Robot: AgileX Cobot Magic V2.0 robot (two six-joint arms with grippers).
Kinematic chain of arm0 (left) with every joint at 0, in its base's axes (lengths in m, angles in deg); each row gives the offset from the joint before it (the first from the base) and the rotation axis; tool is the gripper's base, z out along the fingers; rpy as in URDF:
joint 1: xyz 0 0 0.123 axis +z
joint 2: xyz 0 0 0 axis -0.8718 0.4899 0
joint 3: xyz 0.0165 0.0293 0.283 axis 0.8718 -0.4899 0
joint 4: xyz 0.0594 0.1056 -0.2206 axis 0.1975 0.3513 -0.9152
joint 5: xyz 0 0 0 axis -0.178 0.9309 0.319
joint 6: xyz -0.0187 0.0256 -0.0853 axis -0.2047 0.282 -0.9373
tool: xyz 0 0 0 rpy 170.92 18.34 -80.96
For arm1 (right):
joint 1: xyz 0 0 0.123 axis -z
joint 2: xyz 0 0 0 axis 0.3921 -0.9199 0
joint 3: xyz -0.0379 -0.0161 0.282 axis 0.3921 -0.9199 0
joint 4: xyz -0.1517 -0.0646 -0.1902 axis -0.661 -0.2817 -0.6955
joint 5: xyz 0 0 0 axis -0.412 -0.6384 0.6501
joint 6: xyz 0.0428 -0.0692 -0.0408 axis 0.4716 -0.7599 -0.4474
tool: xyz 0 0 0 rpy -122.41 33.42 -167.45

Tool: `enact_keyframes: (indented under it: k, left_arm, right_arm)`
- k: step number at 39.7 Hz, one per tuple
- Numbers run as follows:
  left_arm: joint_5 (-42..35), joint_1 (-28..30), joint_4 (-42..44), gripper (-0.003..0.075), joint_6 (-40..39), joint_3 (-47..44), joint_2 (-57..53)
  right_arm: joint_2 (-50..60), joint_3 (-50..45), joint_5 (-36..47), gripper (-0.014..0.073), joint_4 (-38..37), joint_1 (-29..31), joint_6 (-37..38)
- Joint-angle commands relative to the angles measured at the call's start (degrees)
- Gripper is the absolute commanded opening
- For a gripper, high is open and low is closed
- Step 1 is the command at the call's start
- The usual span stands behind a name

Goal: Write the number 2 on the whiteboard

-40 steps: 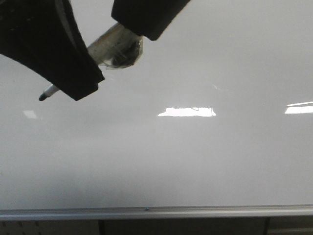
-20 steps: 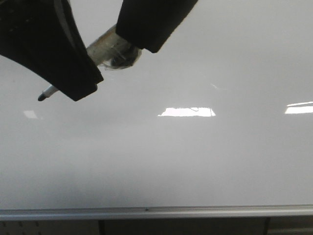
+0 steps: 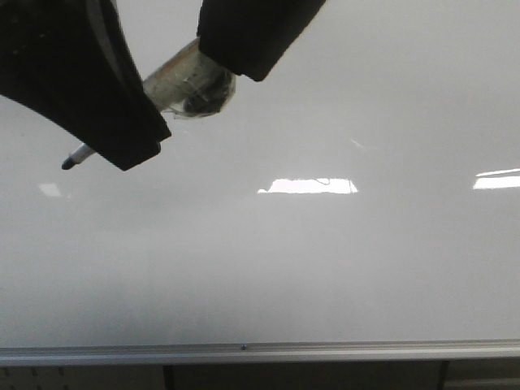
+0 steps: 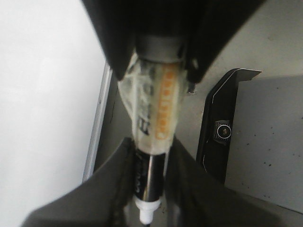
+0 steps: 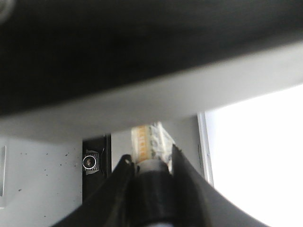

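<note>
The left matte black tool (image 3: 175,85) shows in the front view as one broad dark shape: a wide curved one (image 3: 77,77) with a thin grey seam along its edge. In the left wrist view its black fingers (image 4: 118,189) have dull, matte inner faces. The right matte black tool (image 5: 149,189) has the same dark tapered fingers (image 5: 118,194), and a wide, pale-edged black body (image 5: 142,56) spans that view above them.
</note>
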Motion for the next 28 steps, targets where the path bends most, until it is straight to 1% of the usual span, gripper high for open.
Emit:
enact_keyframes:
  k: [1, 5, 6, 8, 12, 16, 23, 28]
  left_arm:
    - [-2.06, -0.43, -1.11, 0.0258, -0.47, 1.88, -1.25]
    - [-2.16, -0.43, -0.45, 0.0465, -0.47, 1.88, -1.49]
    - [-1.90, -0.43, -0.45, 0.0504, -0.65, 1.88, -1.64]
    - [-1.49, -0.28, -0.29, 0.0545, -0.94, 1.88, -2.04]
    - [-1.14, 1.20, 0.00, 0.0547, -2.90, 1.88, -4.24]
    - [-0.99, 4.52, 0.00, 0.0547, -4.40, 1.76, -6.89]
    - [0.11, 11.27, 0.00, 0.0547, -9.25, 0.87, -13.14]
    - [0.11, 15.07, -0.10, 0.0547, -10.74, -0.72, -17.87]
  right_arm:
    - [1.58, 1.85, 1.48, 0.0055, 1.81, 0.09, -0.42]
    - [1.65, 1.85, 1.32, 0.0055, 1.68, 0.09, -0.42]
    - [1.71, 1.85, 1.27, 0.0055, 1.54, 0.09, -0.40]
    - [2.09, 1.85, 1.14, 0.0055, 1.02, 0.15, -0.33]
    - [3.54, 1.85, 0.57, 0.0055, -0.82, 1.02, 1.39]
    - [5.43, 1.85, -0.91, 0.0055, -4.74, 3.07, 5.05]
    - [10.28, 1.40, -4.70, 0.0055, -7.86, 8.84, 13.20]
    - [15.19, -1.67, -3.07, 0.0055, -8.07, 13.66, 19.05]
